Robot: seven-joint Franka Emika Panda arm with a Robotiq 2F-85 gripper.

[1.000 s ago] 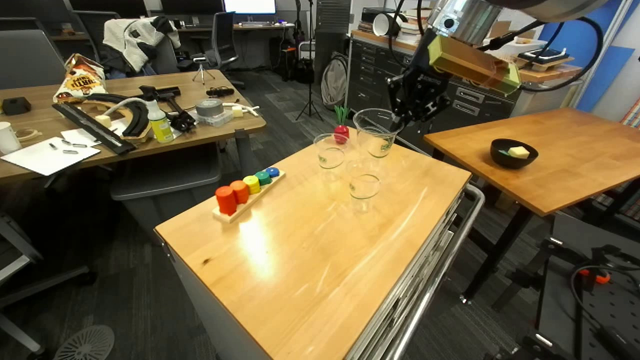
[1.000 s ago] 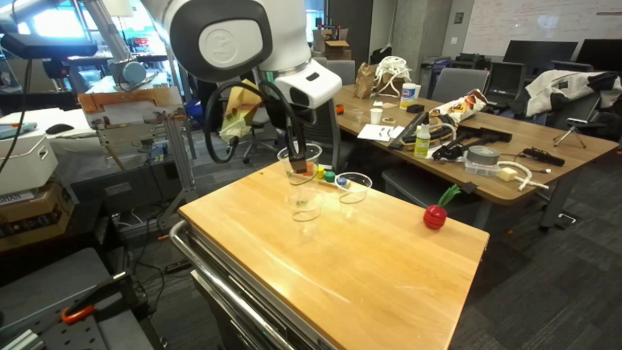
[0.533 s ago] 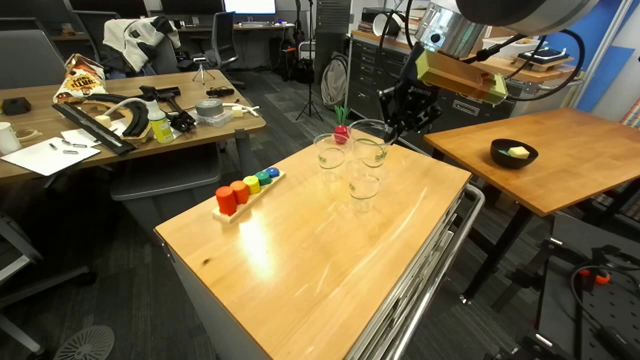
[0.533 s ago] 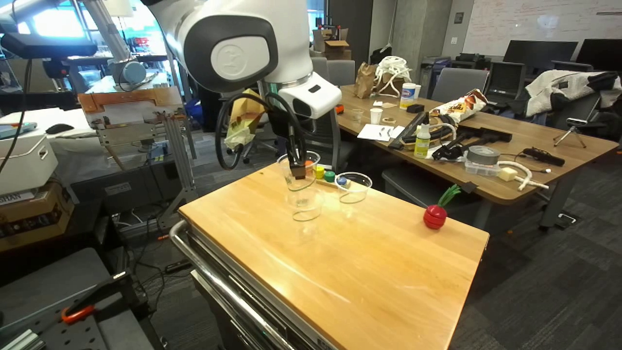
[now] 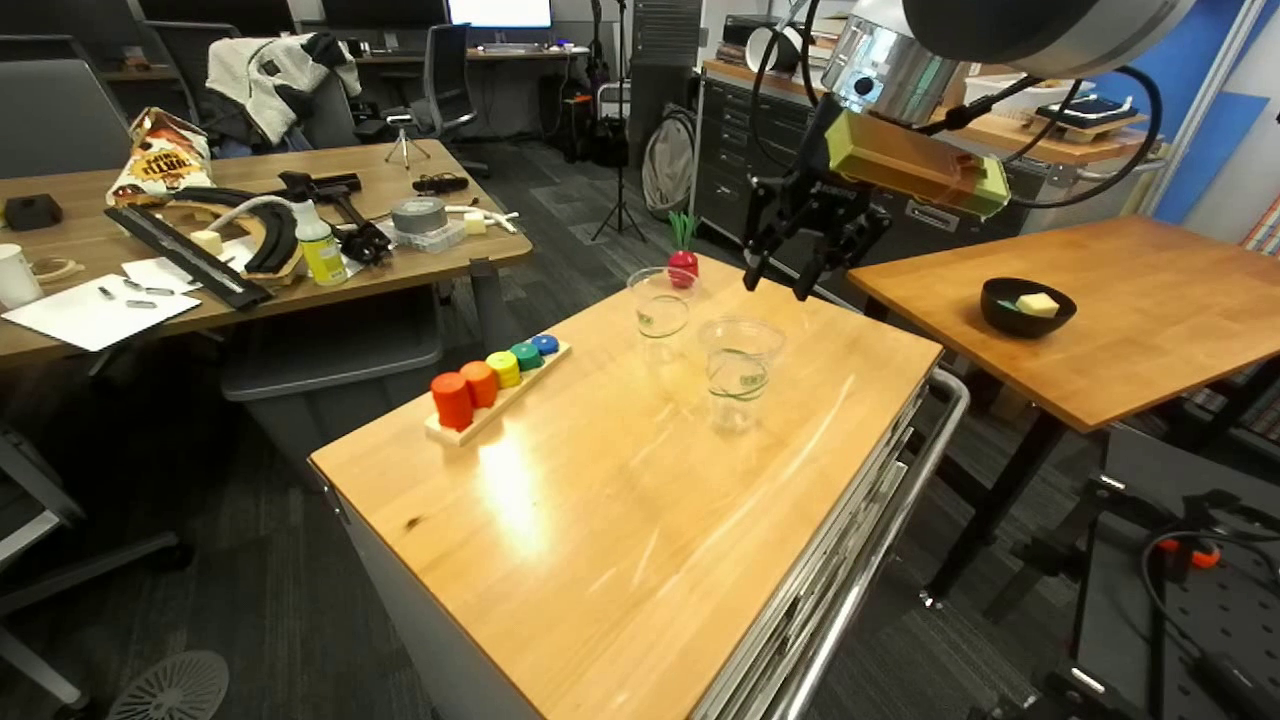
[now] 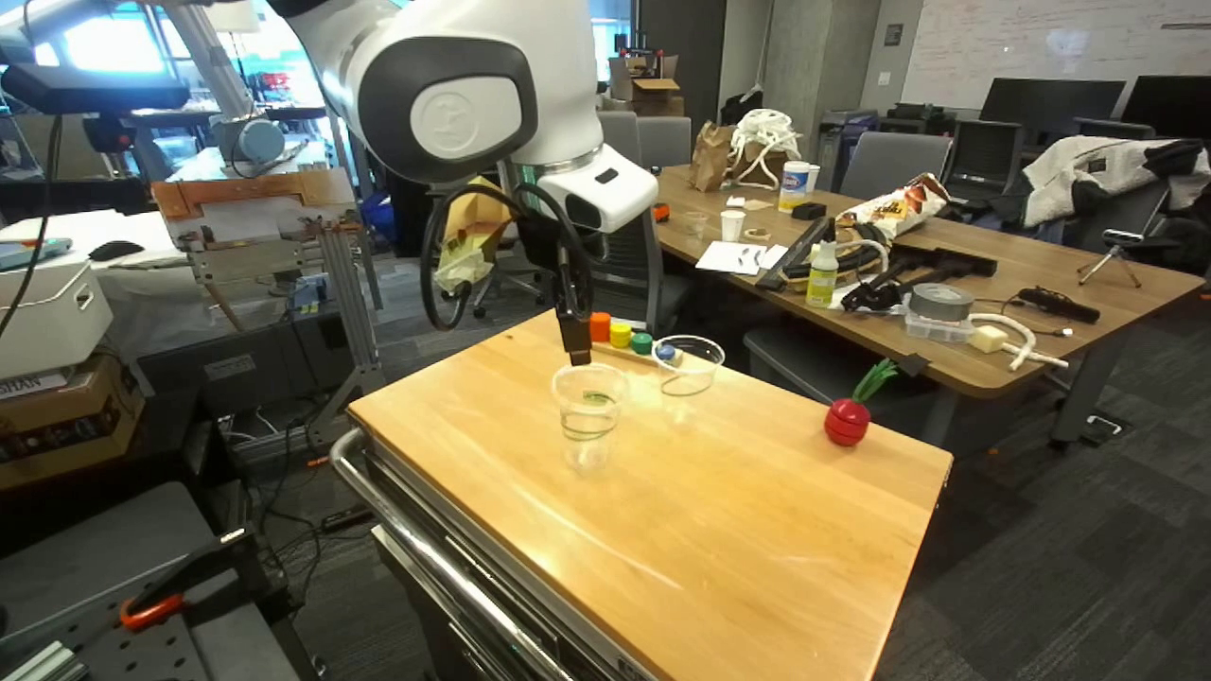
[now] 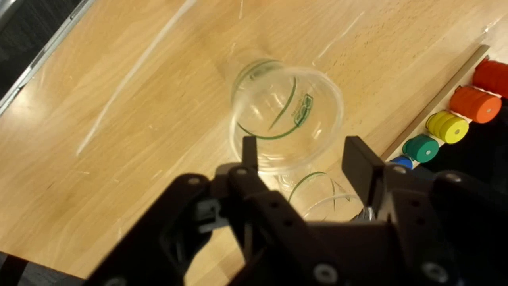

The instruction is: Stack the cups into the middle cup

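Note:
The middle cup (image 5: 735, 412) stands upright on the wooden top, with a second clear tumbler (image 5: 742, 345) nested inside it. In the wrist view this clear pair (image 7: 285, 115) fills the area ahead of the jaws; their walls overlap, so how deep the inner one sits cannot be told. A third clear cup (image 5: 662, 302) stands upright and apart, partly hidden by the gripper in the wrist view. My gripper (image 5: 778, 285) hangs above the nested pair, jaws apart. Nothing is pinched between its fingers (image 7: 359, 167). Just over the rim, the gripper (image 6: 579, 357) shows edge-on in an exterior view.
A row of coloured blocks (image 5: 490, 385) on a wooden base lies along one edge of the top. A red radish-like object (image 6: 847, 421) with green leaves stands on the wooden surface (image 6: 719, 530). A metal rail (image 6: 445, 567) runs along another edge.
Over the last second the gripper came down with the tumbler held by its rim. The jaws then opened, and the tumbler dropped into the middle cup. The third cup stayed put.

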